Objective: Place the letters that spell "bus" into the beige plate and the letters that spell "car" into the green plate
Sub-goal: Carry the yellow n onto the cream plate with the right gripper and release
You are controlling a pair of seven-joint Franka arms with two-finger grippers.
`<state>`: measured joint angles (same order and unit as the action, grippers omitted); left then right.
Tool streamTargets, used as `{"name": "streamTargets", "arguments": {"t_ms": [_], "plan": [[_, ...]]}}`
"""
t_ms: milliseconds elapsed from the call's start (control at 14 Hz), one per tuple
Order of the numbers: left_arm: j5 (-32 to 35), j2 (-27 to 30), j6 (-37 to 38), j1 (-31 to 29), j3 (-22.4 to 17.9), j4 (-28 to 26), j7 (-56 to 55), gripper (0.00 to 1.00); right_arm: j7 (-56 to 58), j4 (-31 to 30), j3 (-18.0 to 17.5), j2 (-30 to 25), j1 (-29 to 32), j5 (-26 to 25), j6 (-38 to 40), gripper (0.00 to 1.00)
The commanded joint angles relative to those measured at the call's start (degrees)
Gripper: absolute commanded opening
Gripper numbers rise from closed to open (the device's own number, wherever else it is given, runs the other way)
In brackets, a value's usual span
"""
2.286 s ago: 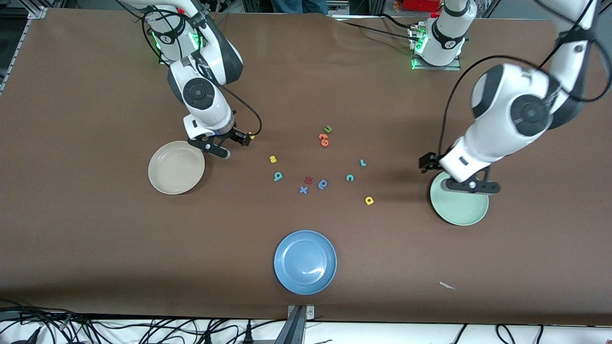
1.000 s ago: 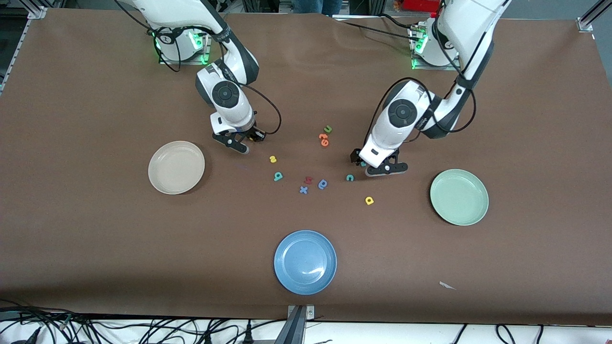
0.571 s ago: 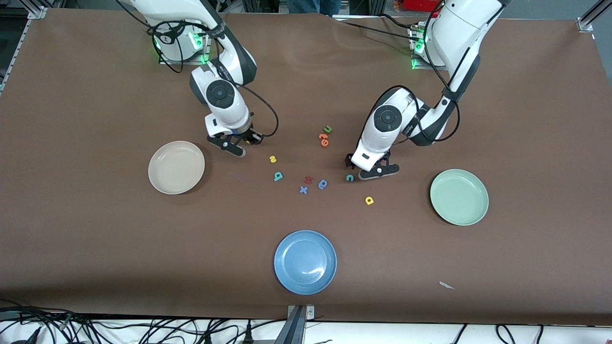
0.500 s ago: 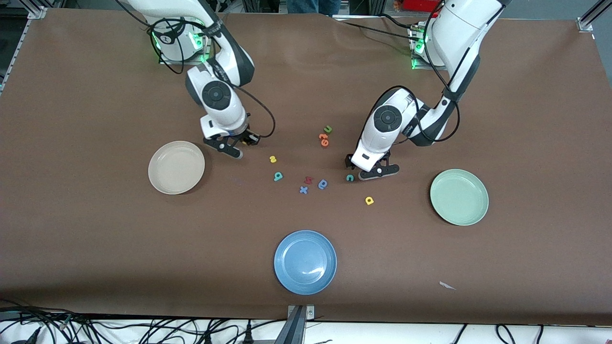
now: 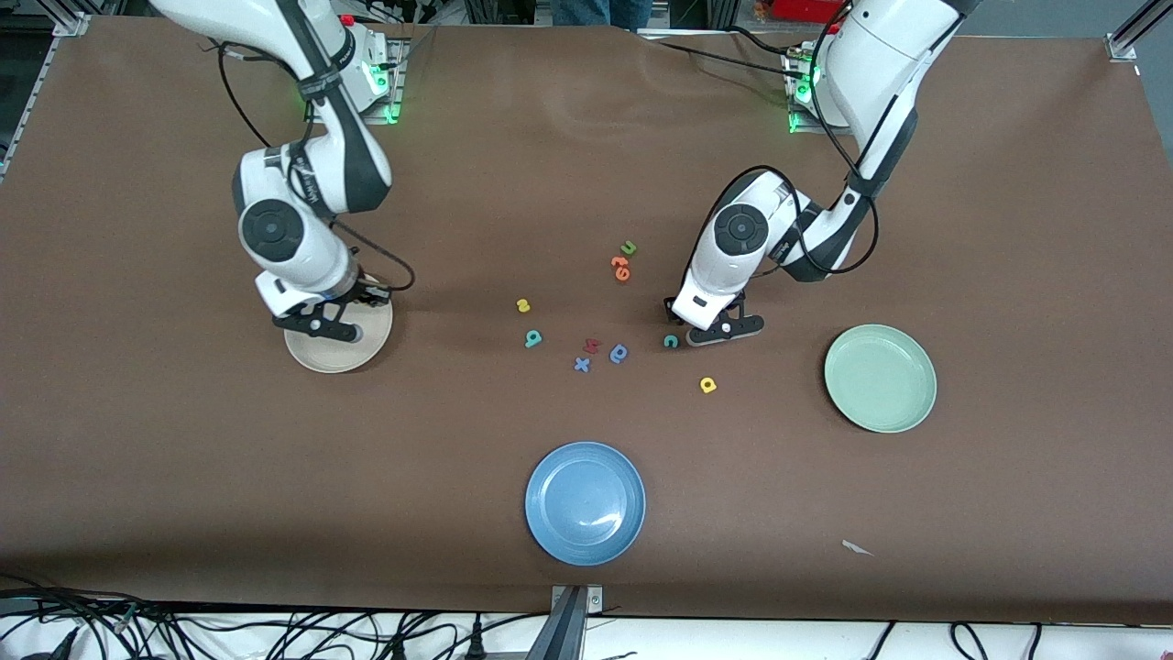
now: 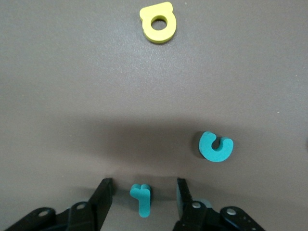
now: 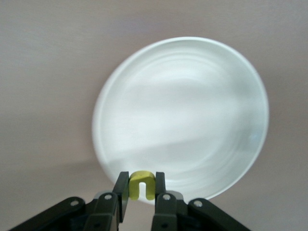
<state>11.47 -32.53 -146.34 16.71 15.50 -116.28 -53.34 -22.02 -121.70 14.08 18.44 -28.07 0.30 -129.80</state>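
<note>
Teal r (image 6: 141,198) between left gripper (image 6: 144,197) fingers.

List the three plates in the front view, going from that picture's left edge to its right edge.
beige plate → blue plate → green plate

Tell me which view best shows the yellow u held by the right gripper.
The right wrist view: the yellow u sits pinched in the right gripper, over the beige plate. In the front view the arm's hand hides it over the beige plate; the left wrist view does not show it at all.
</note>
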Motion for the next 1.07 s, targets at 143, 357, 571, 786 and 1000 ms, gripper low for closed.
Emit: {"name": "streamTargets", "arguments": {"t_ms": [143, 357, 571, 786, 1000], "plan": [[2.2, -0.4, 0.7, 0.5, -0.2, 1.1, -2.2, 0.41, 10.8, 0.4, 0.3, 4.7, 4.3, 1.1, -0.4, 0.9], [2.2, -0.4, 0.9, 0.6, -0.2, 0.9, -2.3, 0.37, 10.2, 1.6, -0.2, 3.6, 3.6, 1.2, 0.6, 0.98], [2.2, -0.4, 1.0, 0.8, -0.2, 0.7, -2.3, 0.33, 7.1, 3.3, -5.1, 2.1, 3.4, 1.1, 3.0, 0.99], [2.2, -0.4, 1.3, 0.9, -0.2, 0.5, -2.3, 0.27, 6.9, 7.6, -15.0, 2.5, 3.0, 1.0, 2.4, 0.99], [2.2, -0.4, 1.3, 0.9, -0.2, 0.4, -2.2, 0.24, 6.9, 14.4, -17.3, 6.7, 0.9, 1.0, 2.4, 0.99]]}}
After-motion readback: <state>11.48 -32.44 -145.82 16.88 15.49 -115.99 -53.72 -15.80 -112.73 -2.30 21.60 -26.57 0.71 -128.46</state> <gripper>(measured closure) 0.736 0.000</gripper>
